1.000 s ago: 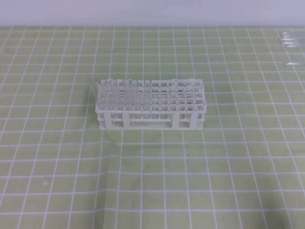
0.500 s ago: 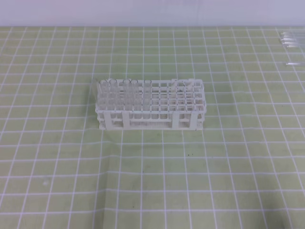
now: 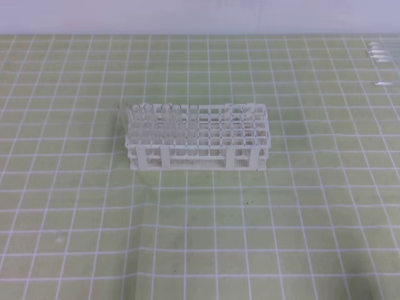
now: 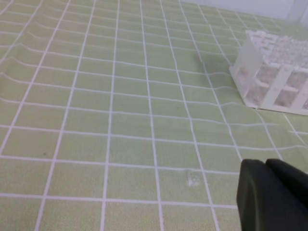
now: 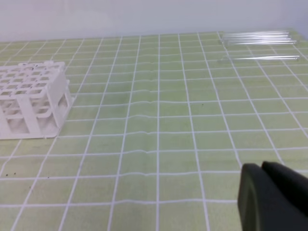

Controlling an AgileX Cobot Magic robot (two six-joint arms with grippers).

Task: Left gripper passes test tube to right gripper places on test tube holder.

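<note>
1. Left gripper [image 4: 272,195]: only a blurred black chunk in the bottom-right corner of the left wrist view. Can't tell if the jaws are spread or pressed together. Nothing visible in it.
2. Right gripper [image 5: 274,197]: same story, a black piece low-right in the right wrist view. Jaw state can't be told; no tube seen in it. Neither arm shows in the exterior high view.
3. Test tubes [image 5: 257,39]: several clear ones lying flat on the mat at the far right edge, a couple close together and one just in front. Also faintly seen top-right in the high view [image 3: 381,55]. Well apart from both grippers.
4. Test tube holder [image 3: 197,139]: white rack, mid-mat, upright. Clear tubes already stand in its left-hand cells; right-hand cells look open. Seen at the right edge of the left wrist view [image 4: 272,72], at the left of the right wrist view [image 5: 31,98].
5. Green gridded mat [image 3: 200,237] under everything.
6. Progress, my read: this cycle hasn't started. No pick, no handover, no placing yet.
7. Left to do: left gripper fetches a tube, passes to right gripper, right gripper drops it in a free cell.
8. Odd bit: loose tubes lie on the right side, a long reach for the left arm.
</note>
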